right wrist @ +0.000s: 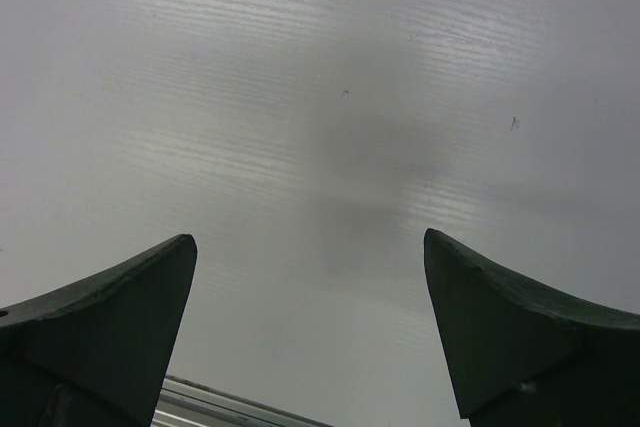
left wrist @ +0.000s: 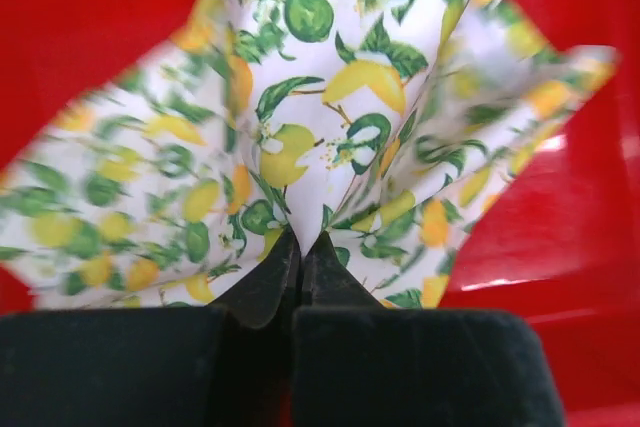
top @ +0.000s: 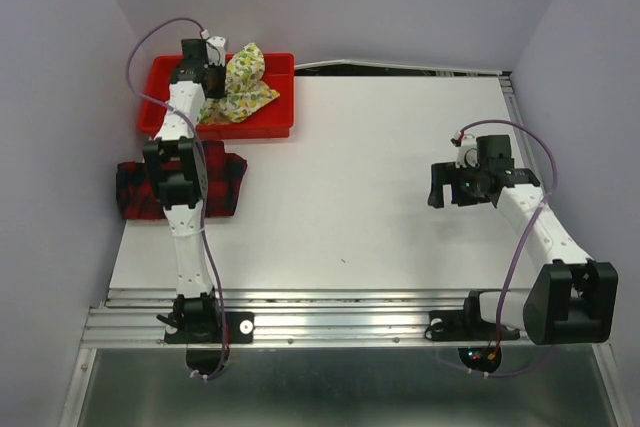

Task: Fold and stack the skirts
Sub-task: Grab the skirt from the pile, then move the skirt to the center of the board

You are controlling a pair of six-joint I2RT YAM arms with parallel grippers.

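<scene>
My left hand (left wrist: 300, 247) is pinched shut on a ridge of the lemon skirt (left wrist: 330, 127), which fans out ahead of it inside the red tray (left wrist: 90, 37); I'd lift clear of the tray wall, then carry it right, onto the bare desk; my right hand (right wrist: 310, 287) hangs open, ready to spread the cloth.

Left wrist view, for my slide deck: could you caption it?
Left gripper pinching the lemon skirt in the red tray.
</scene>
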